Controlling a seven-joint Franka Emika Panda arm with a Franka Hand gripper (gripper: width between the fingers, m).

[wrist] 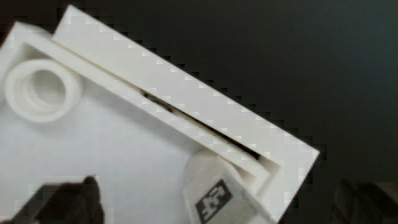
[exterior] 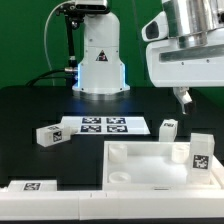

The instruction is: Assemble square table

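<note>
The white square tabletop lies at the front right of the black table, rim up. In the wrist view its corner shows, with a round socket and the raised rim. One tagged white leg stands upright in the tabletop's right corner, against the rim; it also shows in the wrist view. Three more legs lie on the table: one at the exterior view's left, one behind the tabletop, one at the front left. My gripper hangs open and empty well above the standing leg. Its dark fingers are spread wide.
The marker board lies flat mid-table in front of the robot base. Another white leg with one tag lies at the front left, next to the tabletop.
</note>
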